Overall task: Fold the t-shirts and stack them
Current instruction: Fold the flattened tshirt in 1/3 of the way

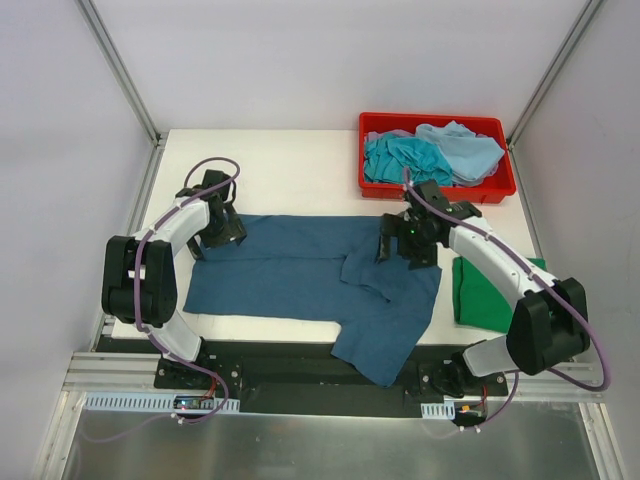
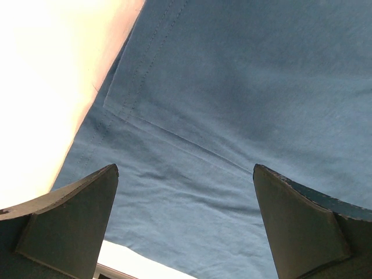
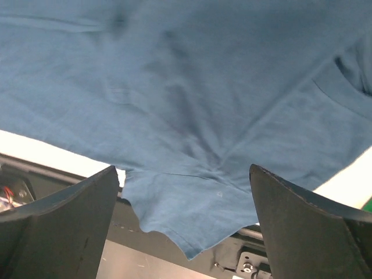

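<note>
A dark teal-blue t-shirt (image 1: pixel 300 270) lies spread on the white table, one sleeve hanging over the near edge. My left gripper (image 1: pixel 218 232) is open and empty above the shirt's far left corner; the cloth (image 2: pixel 232 116) shows flat below its fingers (image 2: pixel 75 221). My right gripper (image 1: pixel 408 243) is open and empty above the shirt's right part, whose sleeve (image 3: pixel 197 209) hangs off the edge. A folded bright green shirt (image 1: pixel 492 292) lies at the right. Turquoise (image 1: pixel 400 158) and pale blue (image 1: pixel 465 148) shirts lie in the red bin (image 1: pixel 438 190).
The red bin stands at the far right of the table. Grey frame posts rise at the far corners. A black rail (image 1: pixel 310 375) runs along the near edge, under the hanging sleeve.
</note>
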